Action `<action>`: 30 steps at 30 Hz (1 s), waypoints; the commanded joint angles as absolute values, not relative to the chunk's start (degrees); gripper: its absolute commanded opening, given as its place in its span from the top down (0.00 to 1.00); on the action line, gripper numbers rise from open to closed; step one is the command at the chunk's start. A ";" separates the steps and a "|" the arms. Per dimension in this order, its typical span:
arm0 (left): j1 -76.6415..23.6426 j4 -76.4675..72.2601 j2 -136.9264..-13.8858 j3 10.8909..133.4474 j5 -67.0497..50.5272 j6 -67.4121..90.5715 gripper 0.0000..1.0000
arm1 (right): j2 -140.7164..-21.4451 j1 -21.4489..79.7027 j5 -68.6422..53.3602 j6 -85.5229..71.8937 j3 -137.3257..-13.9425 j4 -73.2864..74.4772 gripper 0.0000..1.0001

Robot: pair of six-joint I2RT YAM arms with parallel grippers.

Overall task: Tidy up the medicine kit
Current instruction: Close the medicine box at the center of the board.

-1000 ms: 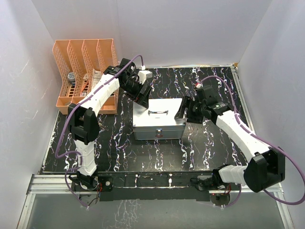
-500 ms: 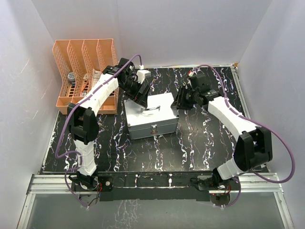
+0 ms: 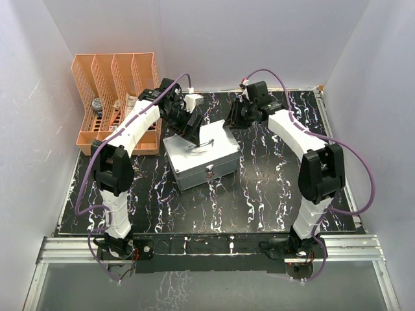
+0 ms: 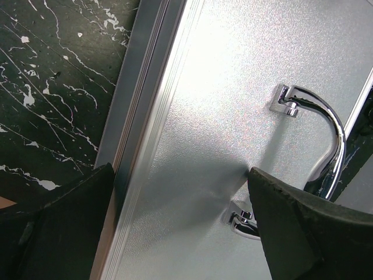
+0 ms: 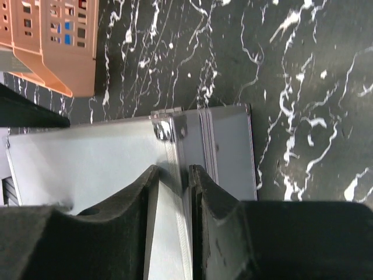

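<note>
While left claw (image 4: 179,175) gapes over pebbled medicine kit (image 3: 214,154), right claw (image 5: 173,170) pinches its ribbed rim (image 5: 175,143).

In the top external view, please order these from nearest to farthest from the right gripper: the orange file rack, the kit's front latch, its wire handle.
1. Wire handle, on the medicine kit lid, just left of the right gripper.
2. Front latch, on the kit's near wall.
3. Orange file rack, at the far left edge.

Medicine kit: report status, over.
Left fingers open, straddling lid beside handle. Right fingers pinching lid's corner edge. Medicine kit closed, skewed. Orange rack stands clear, far left.
</note>
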State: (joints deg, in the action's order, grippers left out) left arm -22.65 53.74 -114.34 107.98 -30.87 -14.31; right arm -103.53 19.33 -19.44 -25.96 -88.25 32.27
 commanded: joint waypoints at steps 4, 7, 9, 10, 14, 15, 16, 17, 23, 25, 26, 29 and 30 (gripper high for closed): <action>-24.01 56.14 -112.33 105.26 -31.05 -13.82 0.06 | -112.77 20.03 -16.07 -20.34 -92.70 36.65 0.81; -23.99 56.06 -112.26 104.96 -31.04 -13.80 0.06 | -114.43 20.04 -16.37 -19.78 -94.37 36.81 0.84; -24.00 55.89 -112.49 105.12 -31.11 -13.72 0.06 | -115.51 20.04 -16.43 -19.30 -95.44 37.06 0.86; -23.94 55.84 -112.64 105.19 -31.16 -13.59 0.06 | -116.12 20.04 -16.43 -19.07 -96.02 37.22 0.88; -23.99 55.73 -113.44 105.98 -31.49 -13.05 0.06 | -118.67 20.04 -16.70 -18.11 -99.37 38.34 0.93; -23.99 55.67 -113.61 106.14 -31.58 -12.91 0.06 | -119.58 20.04 -16.65 -17.72 -100.35 38.77 0.93; -23.99 55.57 -113.84 106.33 -31.64 -12.80 0.06 | -120.14 20.02 -16.51 -17.47 -101.25 39.18 0.93; -24.02 55.48 -113.95 106.44 -31.78 -12.67 0.06 | -120.61 20.03 -16.33 -17.22 -102.06 39.27 0.93; -23.98 55.22 -114.90 106.65 -31.55 -12.03 0.06 | -121.17 18.85 -12.55 -17.65 -106.86 40.41 0.98; -23.99 55.24 -114.93 106.84 -31.06 -11.97 0.06 | -118.29 18.51 -8.17 -17.92 -107.69 41.32 0.97; -23.99 55.27 -114.88 106.96 -30.84 -11.96 0.05 | -115.93 18.46 -5.16 -17.97 -107.25 41.34 0.90; -23.99 55.36 -114.56 106.58 -30.37 -11.96 0.05 | -106.63 18.44 3.30 -17.47 -102.02 38.56 0.63; -23.95 55.32 -114.34 106.34 -30.22 -11.89 0.05 | -103.48 18.43 5.42 -17.24 -99.91 37.97 0.47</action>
